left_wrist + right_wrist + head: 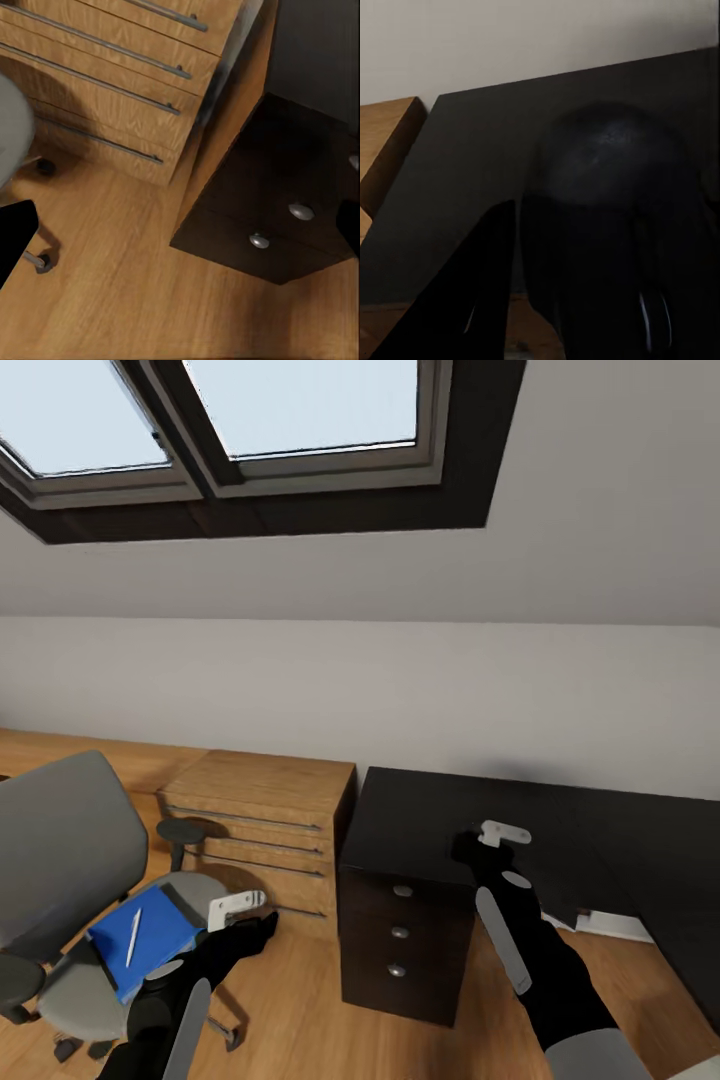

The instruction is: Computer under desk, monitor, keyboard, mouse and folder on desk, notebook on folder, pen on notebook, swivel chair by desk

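Note:
The grey swivel chair (pixel 60 850) stands at the lower left. On its seat lies the blue folder (pixel 150 940) with the pale pen (pixel 133 936) on top. A dark flat edge shows beside the folder; I cannot tell whether it is the notebook. My left gripper (pixel 250 905) hangs open just right of the seat, nothing between its fingers (pixel 15 232). My right gripper (pixel 482 842) is over the black top, shut on the dark rounded mouse (pixel 607 202). The black desk (pixel 620 840) runs off to the right. The monitor, keyboard and computer are out of view.
A black drawer unit (pixel 400 930) with round silver knobs stands in the middle, below my right gripper. A light-wood drawer chest (pixel 265 810) sits between it and the chair. A white desk foot (pixel 610 926) rests on the wood floor. Skylights are overhead.

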### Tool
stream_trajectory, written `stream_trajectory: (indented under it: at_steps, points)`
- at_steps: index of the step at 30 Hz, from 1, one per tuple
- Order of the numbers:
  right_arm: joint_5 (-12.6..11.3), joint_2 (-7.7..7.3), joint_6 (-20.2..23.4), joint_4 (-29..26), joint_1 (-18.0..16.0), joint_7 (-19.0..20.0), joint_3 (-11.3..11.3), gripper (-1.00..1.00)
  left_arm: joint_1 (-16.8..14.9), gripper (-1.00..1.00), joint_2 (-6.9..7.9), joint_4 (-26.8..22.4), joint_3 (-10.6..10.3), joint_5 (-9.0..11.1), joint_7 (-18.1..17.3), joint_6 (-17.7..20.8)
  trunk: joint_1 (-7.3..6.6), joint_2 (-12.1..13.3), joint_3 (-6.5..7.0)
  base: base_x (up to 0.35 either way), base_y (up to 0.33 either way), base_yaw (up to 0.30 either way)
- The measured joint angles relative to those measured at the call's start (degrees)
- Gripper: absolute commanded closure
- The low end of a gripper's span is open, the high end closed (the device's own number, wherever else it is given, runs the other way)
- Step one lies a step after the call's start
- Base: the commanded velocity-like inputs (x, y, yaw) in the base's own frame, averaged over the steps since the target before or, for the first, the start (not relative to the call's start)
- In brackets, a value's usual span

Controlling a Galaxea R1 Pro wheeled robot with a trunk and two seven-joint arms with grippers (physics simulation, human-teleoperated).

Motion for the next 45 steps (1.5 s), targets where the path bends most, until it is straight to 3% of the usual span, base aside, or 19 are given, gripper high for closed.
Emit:
stream_trajectory:
  at_steps: [8, 20, 24, 26, 28, 32, 39, 40, 43, 45]
  points:
    - [-0.24, -3.80, 0.00, 0.86, 0.01, 0.60, -2.34, 1.00, 0.00, -1.00, 0.03, 0.11, -0.07, -0.09, 0.01, -0.02, 0.00, 0.00, 0.00, 0.000, -0.138, -0.295]
    - [-0.11, -5.14, -0.35, 3.18, 0.01, 0.78, -3.71, 1.00, -0.01, -1.00, -0.02, 0.12, -0.09, -0.10, 0.01, -0.01, 0.00, 0.00, 0.00, 0.000, -0.008, -0.297]
    - [-0.10, -8.06, -0.53, 6.24, -0.12, 2.43, -3.91, 1.00, -0.01, -1.00, -0.01, 0.12, -0.09, -0.10, -0.01, -0.01, 0.00, 0.00, 0.00, 0.000, 0.000, -0.297]
    - [-0.20, -9.51, -0.60, 6.87, -0.16, 3.16, -5.37, 1.00, 0.00, -1.00, -0.04, 0.11, -0.08, -0.10, -0.03, -0.01, 0.00, 0.00, 0.00, 0.000, 0.000, -0.297]
    - [-0.10, -10.37, -0.62, 8.08, -0.21, 3.83, -9.17, 1.00, 0.00, -1.00, -0.04, 0.11, -0.08, -0.10, -0.02, -0.01, 0.00, 0.00, 0.00, 0.000, 0.000, -0.297]
    - [-0.17, -10.96, -4.62, 11.92, -0.52, 3.70, -13.79, 1.00, 0.00, -1.00, -0.06, 0.14, -0.14, -0.10, 0.00, -0.01, 0.00, 0.00, 0.02, 0.000, 0.000, -0.139]
    - [-0.13, -10.64, -8.05, 12.14, -0.55, 3.48, -14.18, 1.00, 0.01, -1.00, -0.06, 0.12, -0.16, -0.09, -0.01, -0.02, 0.00, 0.00, 0.02, 0.000, -0.013, -0.014]
    - [-0.33, -10.25, -9.22, 12.44, -0.61, -0.82, -14.20, 1.00, 0.01, -1.00, -0.05, 0.11, -0.16, -0.15, -0.01, -0.06, 0.00, 0.00, 0.02, 0.000, -0.130, -0.001]
    - [-0.45, -10.15, -9.39, 13.36, -1.18, -4.61, -14.27, 1.00, 0.01, -1.00, -0.05, 0.15, -0.17, -0.17, -0.01, -0.14, 0.00, 0.00, 0.02, 0.000, -0.224, 0.000]
    - [-0.51, -10.28, -9.54, 18.94, -4.77, -7.36, -14.43, 1.00, 0.01, -1.00, -0.05, 0.18, -0.17, -0.18, 0.00, -0.18, 0.00, 0.00, 0.03, 0.000, -0.169, 0.000]
